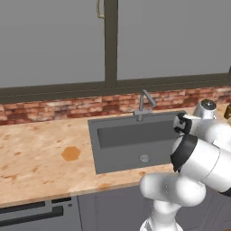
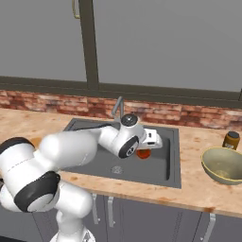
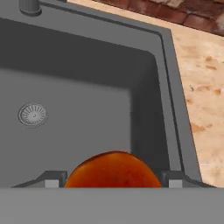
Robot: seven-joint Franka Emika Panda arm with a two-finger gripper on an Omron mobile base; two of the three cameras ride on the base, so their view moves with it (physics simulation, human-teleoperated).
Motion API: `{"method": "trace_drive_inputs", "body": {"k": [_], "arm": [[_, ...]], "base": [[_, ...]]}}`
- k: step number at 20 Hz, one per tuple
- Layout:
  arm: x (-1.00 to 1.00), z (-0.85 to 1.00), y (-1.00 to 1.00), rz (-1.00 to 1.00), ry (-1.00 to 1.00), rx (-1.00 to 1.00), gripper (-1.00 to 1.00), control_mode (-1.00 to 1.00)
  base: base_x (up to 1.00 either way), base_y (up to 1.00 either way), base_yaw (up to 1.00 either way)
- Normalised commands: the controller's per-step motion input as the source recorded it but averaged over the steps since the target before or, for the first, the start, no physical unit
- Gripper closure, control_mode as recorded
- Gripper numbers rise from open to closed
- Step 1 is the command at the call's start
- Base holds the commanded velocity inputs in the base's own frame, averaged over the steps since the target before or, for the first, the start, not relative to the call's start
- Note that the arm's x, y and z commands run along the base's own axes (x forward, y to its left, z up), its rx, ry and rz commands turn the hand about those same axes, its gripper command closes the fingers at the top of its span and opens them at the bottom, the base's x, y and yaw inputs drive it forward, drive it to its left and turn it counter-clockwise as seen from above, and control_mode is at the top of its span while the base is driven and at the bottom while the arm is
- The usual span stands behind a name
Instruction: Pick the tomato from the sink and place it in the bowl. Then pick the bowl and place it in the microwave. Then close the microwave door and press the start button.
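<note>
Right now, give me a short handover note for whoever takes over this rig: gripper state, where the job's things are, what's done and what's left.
Gripper: closed, raised above the sink floor, one fingertip on each side of the tomato.
Tomato: held in the gripper, over the right part of the sink.
Bowl: empty, on the counter right of the sink, a small jar behind it.
Done: the tomato is grasped and lifted.
Left: put the tomato in the bowl, carry the bowl into the microwave, shut the door, press start.
</note>
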Motion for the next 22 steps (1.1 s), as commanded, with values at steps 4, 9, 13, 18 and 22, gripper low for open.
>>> {"method": "trace_drive_inputs", "body": {"k": [4,9,13,18,22], "arm": [[-0.25,1.0,-0.8,0.0,0.0,-0.02,1.0,-1.0],[-0.29,0.98,-0.98,-0.03,0.0,0.0,1.0,-1.0],[-0.13,0.56,-1.0,-0.19,0.04,0.0,1.0,-1.0],[0.0,-0.01,-0.89,-0.4,0.16,0.0,1.0,-1.0],[0.0,-0.27,-0.44,-0.46,0.04,0.0,1.0,-1.0]], "base": [[0.0,0.0,0.0],[0.0,0.0,0.0],[0.0,0.0,0.0],[0.0,0.0,0.0],[0.0,0.0,0.0]]}}
